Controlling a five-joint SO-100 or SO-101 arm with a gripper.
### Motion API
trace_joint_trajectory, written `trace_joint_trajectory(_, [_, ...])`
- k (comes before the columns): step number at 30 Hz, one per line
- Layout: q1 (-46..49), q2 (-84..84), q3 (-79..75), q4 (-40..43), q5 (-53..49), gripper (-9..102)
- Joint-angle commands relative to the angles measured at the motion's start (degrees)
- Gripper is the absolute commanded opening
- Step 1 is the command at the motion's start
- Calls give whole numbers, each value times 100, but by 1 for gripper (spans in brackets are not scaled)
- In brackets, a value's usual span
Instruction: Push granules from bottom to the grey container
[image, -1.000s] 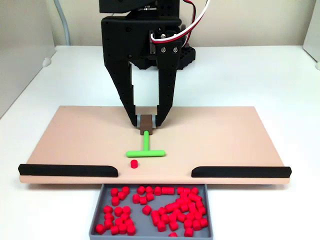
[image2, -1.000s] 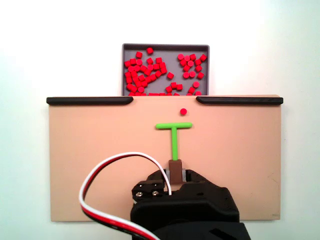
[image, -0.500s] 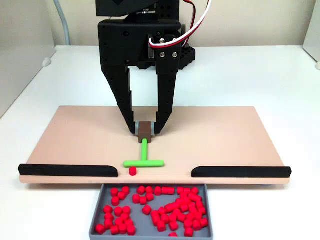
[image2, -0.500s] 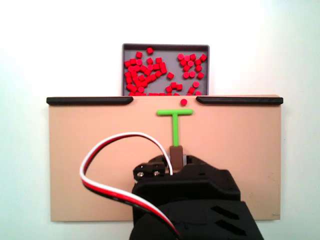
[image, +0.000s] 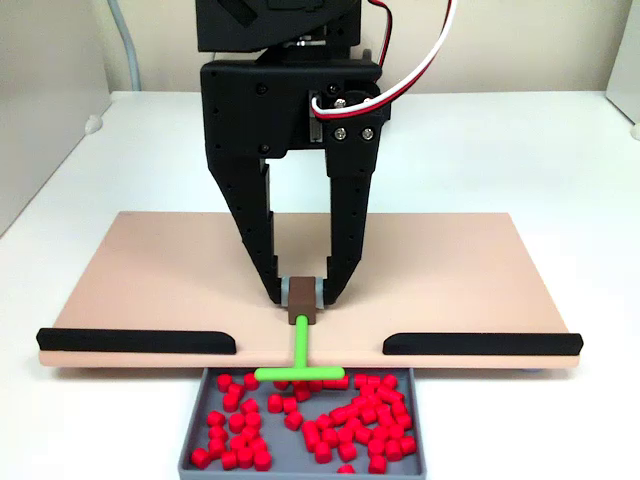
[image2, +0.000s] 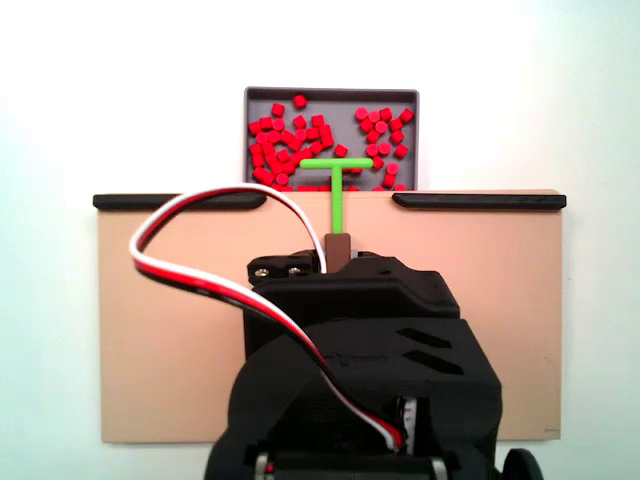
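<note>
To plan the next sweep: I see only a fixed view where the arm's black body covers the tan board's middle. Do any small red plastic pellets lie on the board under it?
Observer: In a fixed view facing the arm, the flat tan board is bare there. All the red plastic pellets I see lie in the shallow grey tray.
Operator: Does the gripper hold the tool?
Observer: Yes. The gripper is shut on the brown block atop the green T-shaped tool.

The board (image2: 150, 320) is largely hidden by the arm (image2: 360, 380) in a fixed view. The tray (image: 190, 450) is cut off by the bottom edge.
</note>
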Motion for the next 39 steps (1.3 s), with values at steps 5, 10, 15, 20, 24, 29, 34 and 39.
trace_joint_trajectory(5, [-79,466,-62,932,70,0])
trace_joint_trajectory(10, [-167,1151,-62,1600,105,0])
trace_joint_trajectory(15, [-360,1872,9,2021,176,0])
trace_joint_trajectory(20, [-360,2461,299,2206,185,0])
trace_joint_trajectory(24, [-334,3076,932,2215,88,0])
trace_joint_trajectory(29, [-299,3665,1494,2364,70,0])
trace_joint_trajectory(34, [-272,3894,1723,2355,255,0])
trace_joint_trajectory(39, [-229,3990,1723,2294,-18,0])
